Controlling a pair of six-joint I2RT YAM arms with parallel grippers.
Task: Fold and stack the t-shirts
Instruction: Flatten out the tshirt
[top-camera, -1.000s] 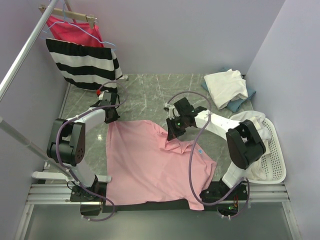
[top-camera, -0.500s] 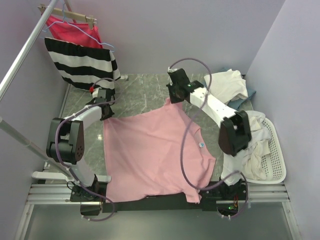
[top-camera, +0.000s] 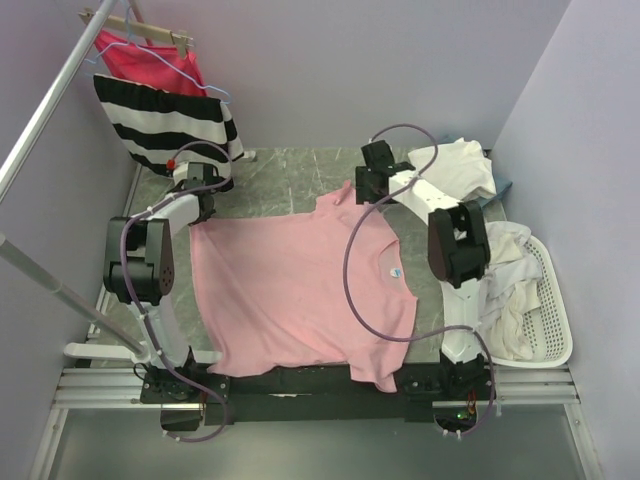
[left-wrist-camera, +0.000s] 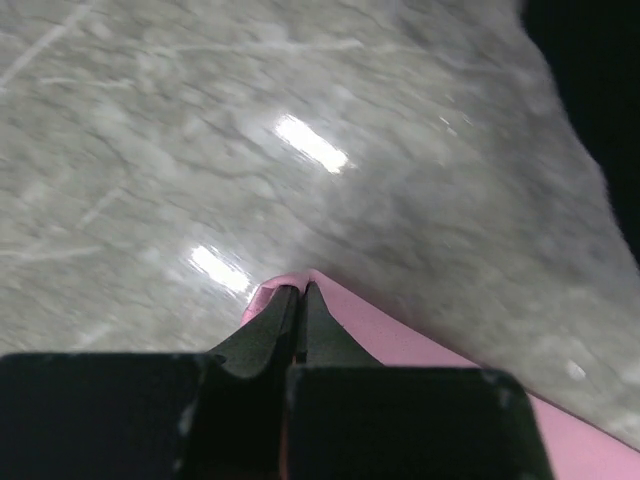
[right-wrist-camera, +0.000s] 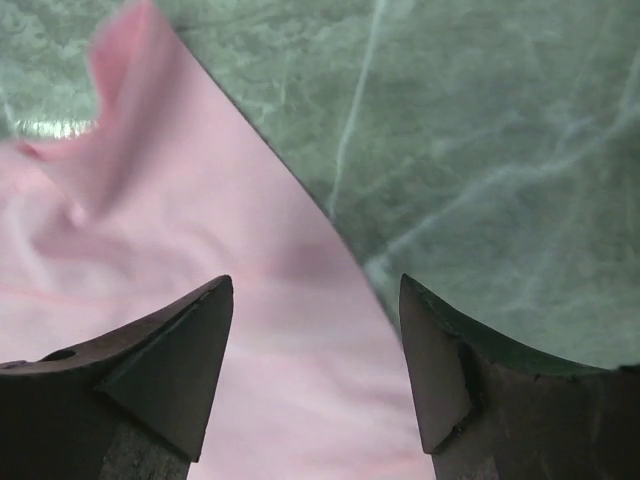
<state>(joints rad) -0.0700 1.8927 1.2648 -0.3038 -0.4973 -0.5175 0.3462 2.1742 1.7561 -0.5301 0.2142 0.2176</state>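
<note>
The soft light-pink t-shirt (top-camera: 300, 290) is gripped at 10 o'clock by left jaws; its 1 o'clock sleeve lies beneath open right jaws.

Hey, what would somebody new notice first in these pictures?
A large pink t-shirt lies spread flat across the middle of the marble table. The left hand pinches its far left corner, while the right hand hangs open over its far edge. A black-and-white striped garment hangs at far left.
</note>
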